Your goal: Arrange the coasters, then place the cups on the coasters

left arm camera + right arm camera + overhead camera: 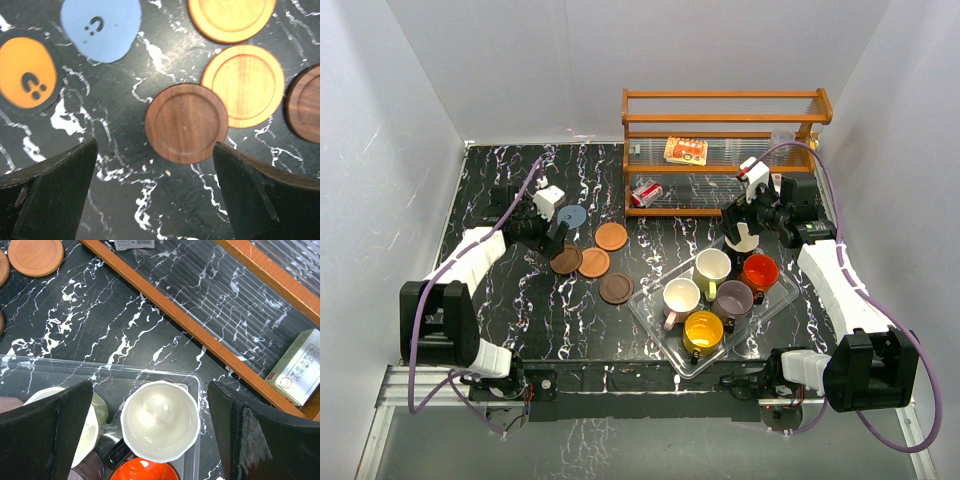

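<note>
Thin round rimmed coasters (186, 122), dark brown and orange-brown, 1 blue-grey disc (102, 27)

Coasters (594, 263) laid flat on the tabletop (520, 300), blue-grey coaster (574, 215) set apart, orange-brown coasters (611, 236) and dark brown coasters (616, 288) clustered, two touching, six cups (733, 298) stood upright in the clear tray (660, 335), yellow cup (704, 330) nearest.
</note>
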Available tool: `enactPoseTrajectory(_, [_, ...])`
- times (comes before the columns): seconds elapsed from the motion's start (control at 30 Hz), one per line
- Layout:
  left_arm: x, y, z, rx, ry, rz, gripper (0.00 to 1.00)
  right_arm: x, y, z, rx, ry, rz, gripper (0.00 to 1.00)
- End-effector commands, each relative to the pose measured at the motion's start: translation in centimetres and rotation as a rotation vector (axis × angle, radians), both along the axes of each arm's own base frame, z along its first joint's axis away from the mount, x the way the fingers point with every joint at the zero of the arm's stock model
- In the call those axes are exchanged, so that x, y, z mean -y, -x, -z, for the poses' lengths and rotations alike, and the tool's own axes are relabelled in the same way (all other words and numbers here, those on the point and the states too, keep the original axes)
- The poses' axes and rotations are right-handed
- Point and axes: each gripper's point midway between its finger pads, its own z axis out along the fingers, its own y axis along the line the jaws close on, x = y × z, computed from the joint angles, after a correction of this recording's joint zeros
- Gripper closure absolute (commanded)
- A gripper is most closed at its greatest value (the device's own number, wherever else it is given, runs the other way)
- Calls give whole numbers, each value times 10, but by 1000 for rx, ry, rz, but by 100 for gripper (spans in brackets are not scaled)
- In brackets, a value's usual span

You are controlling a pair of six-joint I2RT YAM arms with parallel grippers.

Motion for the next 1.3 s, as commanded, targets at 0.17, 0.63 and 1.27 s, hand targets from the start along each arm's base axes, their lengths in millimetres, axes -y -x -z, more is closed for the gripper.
enactPoseTrajectory(0.17, [50,-16,11,-36,77,108,1,2,-6,-16,66,0,-5,2])
enactPoseTrajectory(0.63, [42,-19,58,-45,-171,125,1,3,-6,-13,58,3,2,2])
enactPoseTrajectory(1.27, [-15,-13,58,-30,-241,-28,2,4,-6,-12,61,10,-1,2])
